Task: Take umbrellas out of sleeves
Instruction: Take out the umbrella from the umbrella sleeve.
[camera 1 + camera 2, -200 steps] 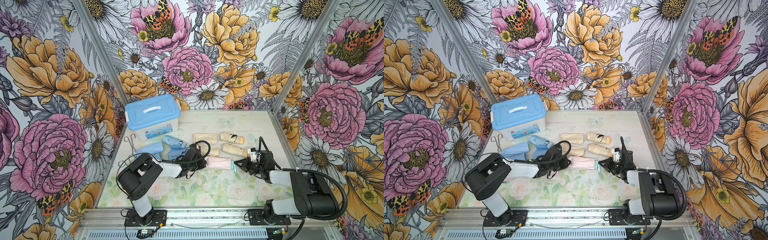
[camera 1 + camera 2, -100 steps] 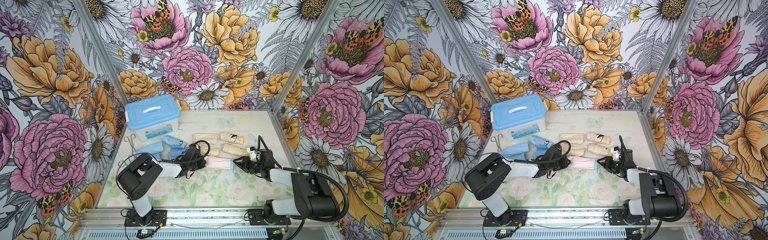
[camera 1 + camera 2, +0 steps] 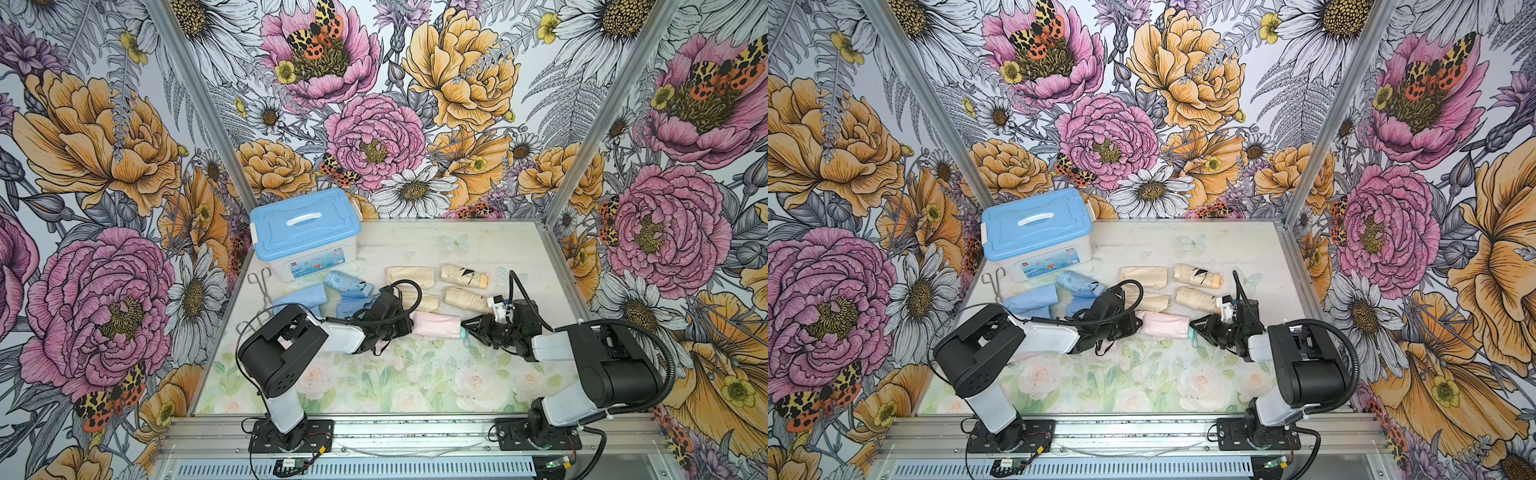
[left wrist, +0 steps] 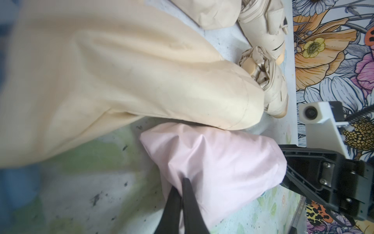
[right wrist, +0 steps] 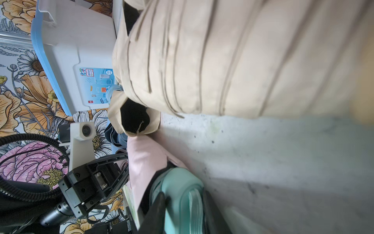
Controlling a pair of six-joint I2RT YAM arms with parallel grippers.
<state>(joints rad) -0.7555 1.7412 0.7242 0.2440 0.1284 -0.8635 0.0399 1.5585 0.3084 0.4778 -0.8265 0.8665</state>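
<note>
Mid-table, the mint umbrella handle [image 5: 182, 188] has just been re-clamped by the right gripper [image 3: 465, 329] at the mouth of the pink sleeve [image 3: 436, 325]. The sleeve's tail is pinched tight by the left gripper [image 4: 182, 182]; a pull-out looks set up

Pink sleeve [image 4: 222, 162]: smooth matt cloth; mint handle [image 5: 182, 194]: smooth plastic.

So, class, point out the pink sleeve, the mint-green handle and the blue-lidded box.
pink sleeve [image 3: 436, 325]: in a top view, its middle.
mint-green handle [image 5: 182, 188]: right wrist view, rounded end.
blue-lidded box [image 3: 282, 239]: in a top view, lid surface.
</note>
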